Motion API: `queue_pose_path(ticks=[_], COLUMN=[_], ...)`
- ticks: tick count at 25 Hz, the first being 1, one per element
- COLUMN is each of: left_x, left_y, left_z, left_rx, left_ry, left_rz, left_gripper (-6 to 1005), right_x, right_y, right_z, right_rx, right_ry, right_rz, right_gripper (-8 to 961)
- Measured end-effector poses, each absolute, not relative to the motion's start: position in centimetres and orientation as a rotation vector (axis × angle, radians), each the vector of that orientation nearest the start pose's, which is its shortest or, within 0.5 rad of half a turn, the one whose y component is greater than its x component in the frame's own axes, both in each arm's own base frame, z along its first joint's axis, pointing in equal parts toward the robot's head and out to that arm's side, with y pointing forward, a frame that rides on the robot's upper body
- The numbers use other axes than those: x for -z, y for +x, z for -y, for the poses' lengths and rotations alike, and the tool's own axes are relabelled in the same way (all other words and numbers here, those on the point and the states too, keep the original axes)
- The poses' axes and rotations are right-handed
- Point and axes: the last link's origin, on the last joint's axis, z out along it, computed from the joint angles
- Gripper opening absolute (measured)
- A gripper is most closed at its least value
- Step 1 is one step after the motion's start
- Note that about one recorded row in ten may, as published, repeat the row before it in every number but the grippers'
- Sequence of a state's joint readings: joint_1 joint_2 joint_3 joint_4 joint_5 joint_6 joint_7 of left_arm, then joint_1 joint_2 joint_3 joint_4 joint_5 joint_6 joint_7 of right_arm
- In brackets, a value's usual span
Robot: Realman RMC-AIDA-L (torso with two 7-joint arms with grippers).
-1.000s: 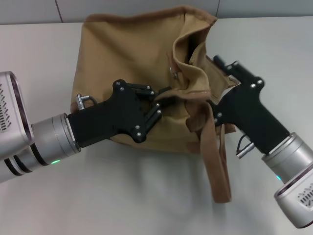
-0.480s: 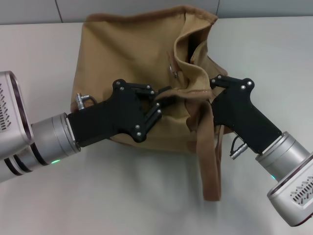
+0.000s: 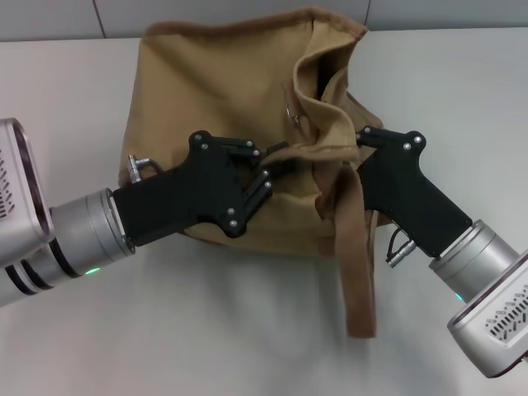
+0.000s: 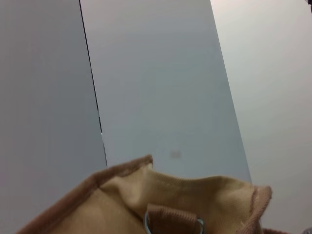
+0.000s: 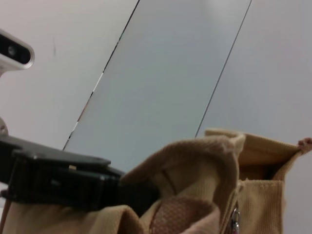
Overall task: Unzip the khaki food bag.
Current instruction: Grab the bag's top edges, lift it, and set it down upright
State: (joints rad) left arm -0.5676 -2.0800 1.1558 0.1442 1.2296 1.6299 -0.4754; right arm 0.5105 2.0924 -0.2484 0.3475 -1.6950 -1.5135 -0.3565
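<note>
The khaki food bag (image 3: 214, 91) lies slumped on the table, its top open and folded at the right. A silver metal ring (image 3: 290, 115) shows at the opening. My left gripper (image 3: 268, 165) is shut on a fold of the bag's front edge. My right gripper (image 3: 361, 136) is pressed against the bag's right side, its tip hidden under a fabric fold. A brown strap handle (image 3: 355, 256) hangs down between the arms. The bag's rim fills the bottom of the left wrist view (image 4: 195, 190). The right wrist view shows the bag (image 5: 204, 165), a zipper pull (image 5: 235, 218) and the left gripper (image 5: 63, 180).
The white table (image 3: 247, 346) spreads in front of the bag. A grey panelled wall (image 3: 49, 16) runs along the far edge, just behind the bag.
My right gripper has closed at the bag's right side. The hanging strap has swung left. The left gripper has kept its hold in place.
</note>
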Motion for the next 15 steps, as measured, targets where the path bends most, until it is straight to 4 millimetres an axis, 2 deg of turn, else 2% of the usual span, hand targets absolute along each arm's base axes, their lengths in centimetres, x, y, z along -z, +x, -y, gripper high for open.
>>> queue_pose_path(ticks=[8,15], left_x=[4.3,2.9], left_y=[-22.9,-23.9], left_z=[-29.1,-28.7], left_rx=[1.232,1.27], left_ry=[-2.339,-2.213], left_rz=[-0.022,0.045], left_gripper=[107,108], right_x=[9.0,7.7], right_y=[24.4,26.8], right_z=[-26.5,-26.1], right_rx=[-0.779,-0.74], right_ry=[-1.971,-1.937], right_rz=[0.127,0.042], right_gripper=[5,6])
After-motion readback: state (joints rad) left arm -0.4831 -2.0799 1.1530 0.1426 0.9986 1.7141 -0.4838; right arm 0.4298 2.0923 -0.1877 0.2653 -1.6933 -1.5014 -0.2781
